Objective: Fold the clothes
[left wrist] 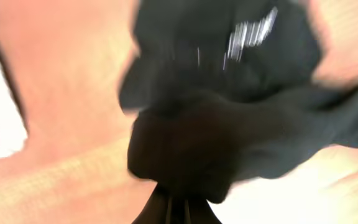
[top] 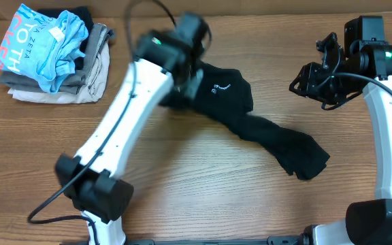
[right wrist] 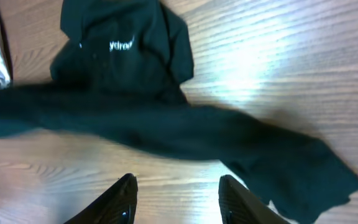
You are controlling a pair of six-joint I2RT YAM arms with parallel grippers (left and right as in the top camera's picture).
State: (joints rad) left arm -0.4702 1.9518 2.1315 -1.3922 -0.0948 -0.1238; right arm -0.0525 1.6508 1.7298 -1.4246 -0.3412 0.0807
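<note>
The clothes (top: 264, 129), a black garment with a small white logo (top: 222, 88), lie bunched across the middle of the table, one end trailing toward the front right. My left gripper (top: 186, 83) is blurred with motion at the garment's far left end. In the left wrist view it (left wrist: 179, 208) is shut on a wad of the black fabric (left wrist: 185, 155). My right gripper (top: 298, 86) hovers to the right of the garment. In the right wrist view it (right wrist: 178, 190) is open, nothing between its fingers (right wrist: 127, 194), and the garment (right wrist: 166, 130) lies just beyond them.
A pile of other clothes sits at the back left corner: a light blue shirt (top: 46, 37) on top of grey and beige folded garments (top: 90, 75). The wooden table (top: 203, 190) shows bare in front of the black garment.
</note>
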